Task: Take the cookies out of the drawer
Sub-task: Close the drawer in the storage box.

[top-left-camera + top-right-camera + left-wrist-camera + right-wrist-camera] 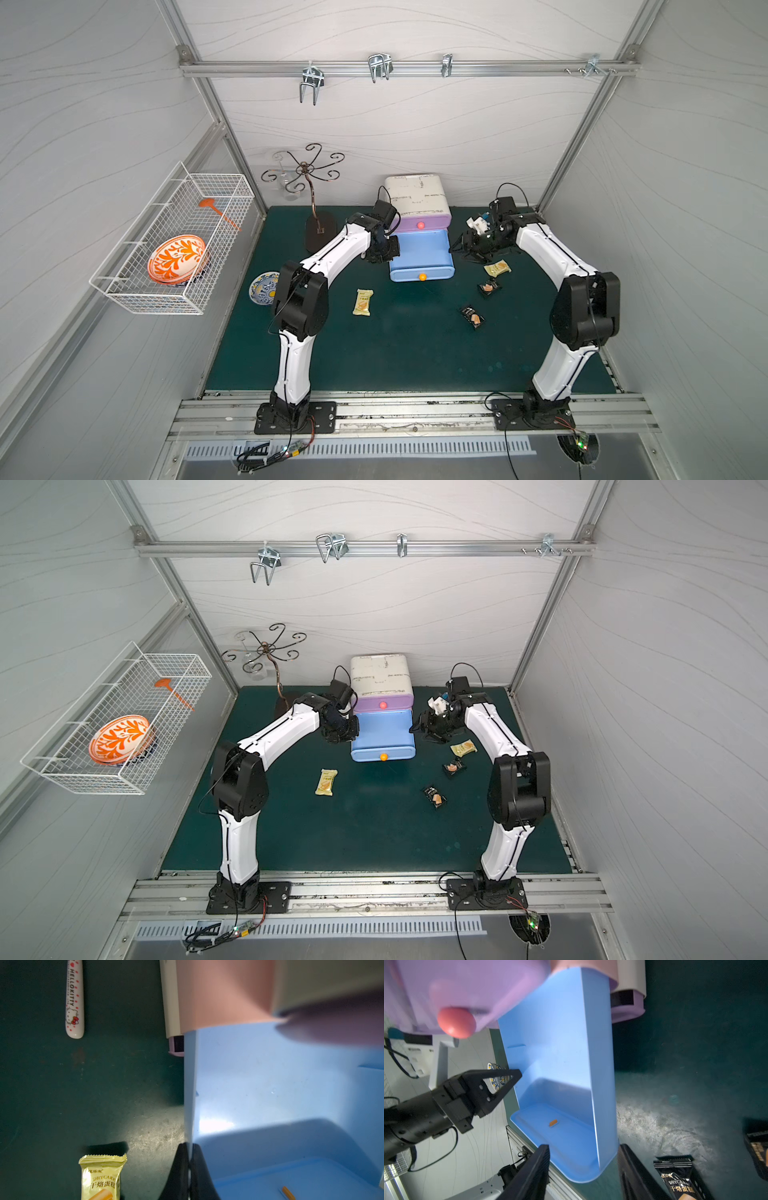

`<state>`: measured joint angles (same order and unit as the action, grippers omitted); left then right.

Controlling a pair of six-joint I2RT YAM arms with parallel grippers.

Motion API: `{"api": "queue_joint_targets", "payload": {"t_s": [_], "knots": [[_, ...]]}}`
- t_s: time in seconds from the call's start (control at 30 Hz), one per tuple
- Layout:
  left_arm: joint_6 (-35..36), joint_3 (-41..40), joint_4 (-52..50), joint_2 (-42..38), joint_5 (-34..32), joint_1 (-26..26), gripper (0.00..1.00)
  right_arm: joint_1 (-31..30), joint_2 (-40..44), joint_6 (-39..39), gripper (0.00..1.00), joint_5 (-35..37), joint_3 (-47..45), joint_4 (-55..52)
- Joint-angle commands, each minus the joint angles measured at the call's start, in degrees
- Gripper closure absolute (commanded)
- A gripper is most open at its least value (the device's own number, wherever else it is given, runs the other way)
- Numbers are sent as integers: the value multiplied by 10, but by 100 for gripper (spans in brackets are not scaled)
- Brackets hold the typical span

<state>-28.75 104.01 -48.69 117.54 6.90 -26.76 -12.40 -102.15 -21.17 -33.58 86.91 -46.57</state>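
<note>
My left pincer (189, 1148) is clamped on one side wall of the open drawer (419, 253). The right pincer (584, 1147) stands half wide at the opposite wall, holding nothing. The drawer floor I can see shows no packet. Three cookies (488, 286) lie on the desk (415, 353) near my right arm, and a fourth cookie (363, 302) lies near the left. I'd hold the left clamp steady, check the back under the purple drawer (419, 216), then lift the right clear of the wall.
</note>
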Motion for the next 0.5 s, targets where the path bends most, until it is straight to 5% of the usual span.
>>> {"api": "queue_joint_targets", "payload": {"t_s": [0.0, 0.13, 0.33, 0.47], "knots": [[-2, 39, 61, 3, 21, 2, 100, 2, 77, 12, 42, -26, -41, 4], [-2, 37, 62, 4, 22, 2, 100, -6, 122, 31, 48, -49, -76, -10], [-3, 41, 64, 7, 24, 2, 100, -56, 150, -15, 80, -59, -182, 63], [-4, 44, 62, 9, 25, 2, 100, -86, 148, -67, 84, -51, -232, 139]]}}
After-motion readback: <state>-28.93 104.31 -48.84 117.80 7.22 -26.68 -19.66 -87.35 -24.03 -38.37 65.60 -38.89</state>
